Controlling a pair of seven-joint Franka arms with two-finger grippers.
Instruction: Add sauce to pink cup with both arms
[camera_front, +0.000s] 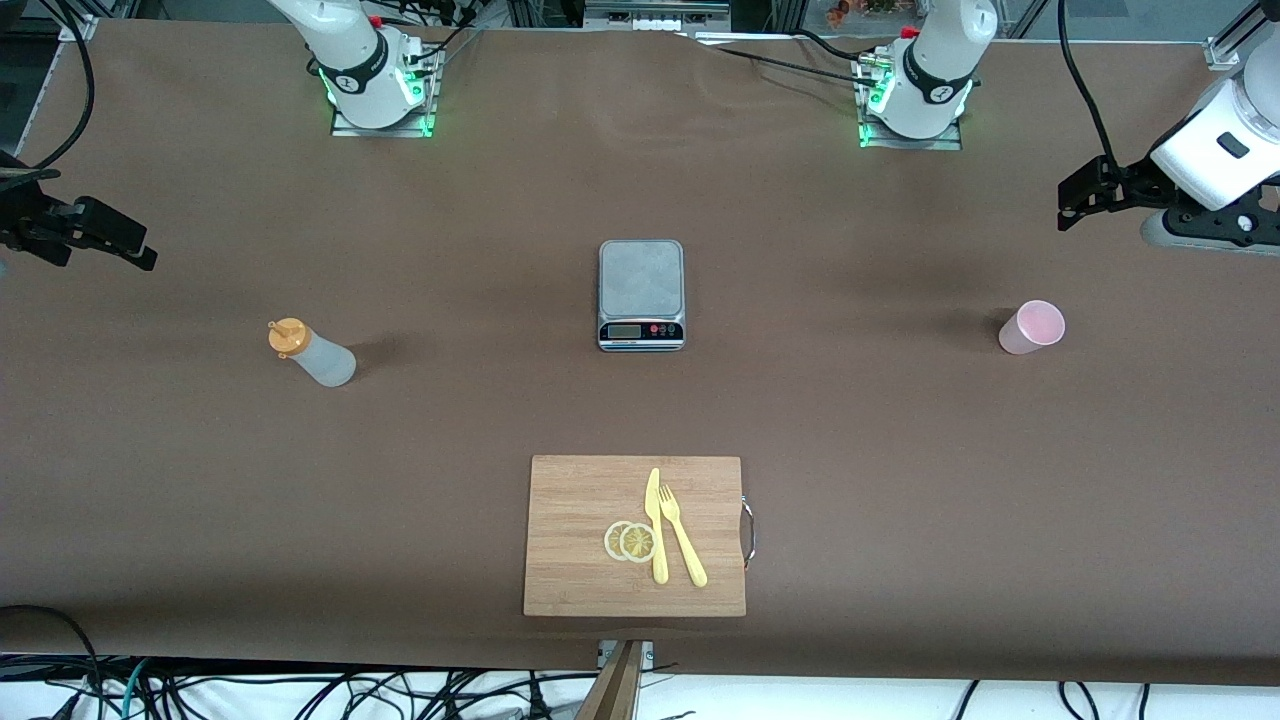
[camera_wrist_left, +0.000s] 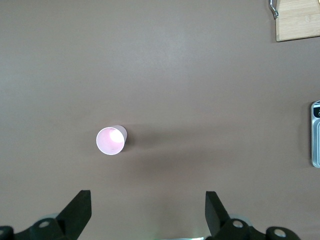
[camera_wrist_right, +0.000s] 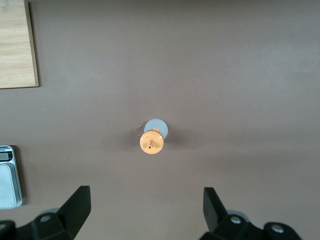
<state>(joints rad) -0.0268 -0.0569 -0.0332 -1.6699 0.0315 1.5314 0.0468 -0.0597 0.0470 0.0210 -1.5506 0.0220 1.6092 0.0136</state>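
Both claws hang high with jaws spread wide and empty: the right claw (camera_wrist_right: 142, 210) over the sauce (camera_front: 312, 353), upright toward the right arm's end of the tabletop (camera_front: 860, 420), the left claw (camera_wrist_left: 147, 212) over the cup (camera_front: 1031, 327) at the left arm's end. Centre each before descending; you grip the bottle's body, below its cap.

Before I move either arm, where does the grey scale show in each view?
Front view: the grey scale sits mid-table, farther from the camera than the cutting board.
Left wrist view: only a thin strip along its long side shows at the frame's edge.
Right wrist view: one side, full length, shows at the edge.
Shared landmark: the cutting board.
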